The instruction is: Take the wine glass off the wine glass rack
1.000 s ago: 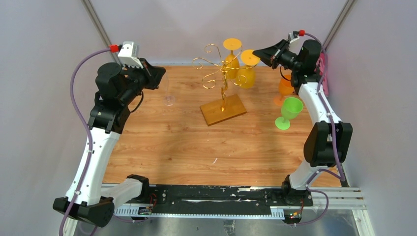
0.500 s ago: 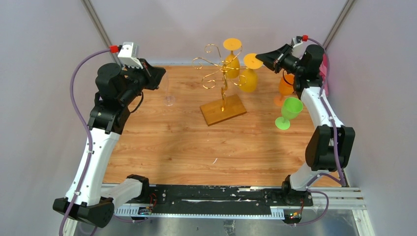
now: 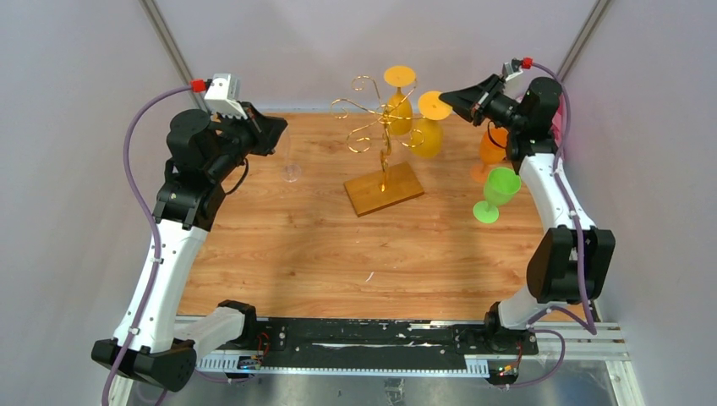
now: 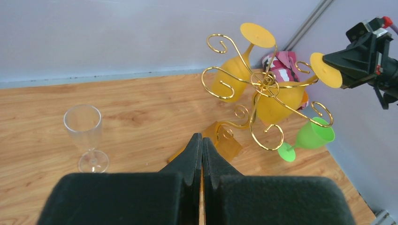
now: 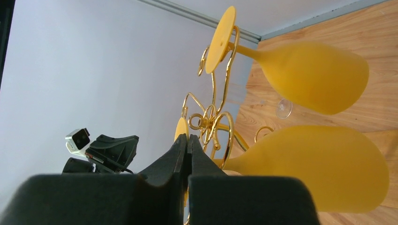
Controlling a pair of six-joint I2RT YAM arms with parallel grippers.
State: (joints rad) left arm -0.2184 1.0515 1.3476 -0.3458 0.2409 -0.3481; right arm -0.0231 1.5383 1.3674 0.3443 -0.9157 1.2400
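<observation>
The gold wire wine glass rack (image 3: pixel 382 135) stands on its amber wooden base (image 3: pixel 383 189) at the table's middle back. Two yellow wine glasses hang on it upside down: a far one (image 3: pixel 399 107) and a near one (image 3: pixel 427 135). My right gripper (image 3: pixel 448 96) is shut on the rim of the near glass's foot (image 3: pixel 434 105); the right wrist view shows its bowl (image 5: pixel 319 164) just right of the gripper (image 5: pixel 187 140). My left gripper (image 3: pixel 279 134) is shut and empty, high at the left, its fingers pressed together (image 4: pixel 202 139).
A clear flute glass (image 3: pixel 291 161) stands beside the left gripper. An orange glass (image 3: pixel 491 148) and a green glass (image 3: pixel 499 190) stand at the right under the right arm. A pink object (image 3: pixel 555 118) lies by the right wall.
The right wrist has drawn back slightly to the right, and the near yellow glass's foot has shifted slightly right with it. The left arm has barely moved.
</observation>
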